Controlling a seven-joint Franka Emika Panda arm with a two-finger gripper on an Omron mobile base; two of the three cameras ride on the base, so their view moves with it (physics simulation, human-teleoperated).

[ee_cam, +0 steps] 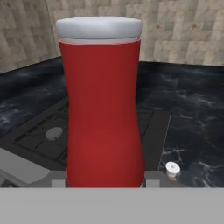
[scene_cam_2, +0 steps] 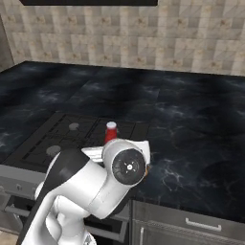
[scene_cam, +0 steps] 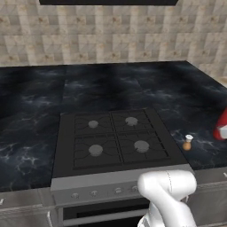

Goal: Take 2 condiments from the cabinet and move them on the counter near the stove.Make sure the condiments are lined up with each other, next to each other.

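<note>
The slim red bottle [ee_cam: 103,105] with a white cap stands upright between my fingertips [ee_cam: 153,179], held above the counter just right of the stove. It also shows at the right edge [scene_cam: 221,126] and behind my arm [scene_cam_2: 111,131]. My gripper [ee_cam: 106,181] is shut on it. The shorter orange-brown bottle [scene_cam: 188,142] stands upright on the black marble counter [scene_cam: 35,102] beside the stove's [scene_cam: 115,137] front right corner; its white cap [ee_cam: 172,168] shows low and right of the red bottle. The wall cabinet is out of view.
The cooktop has several burners and a knob row [scene_cam: 102,191] along its front. A beige tiled wall [scene_cam: 111,35] backs the counter, which turns a corner at the far right. A grey drawer with a handle [scene_cam_2: 201,224] sits under the counter.
</note>
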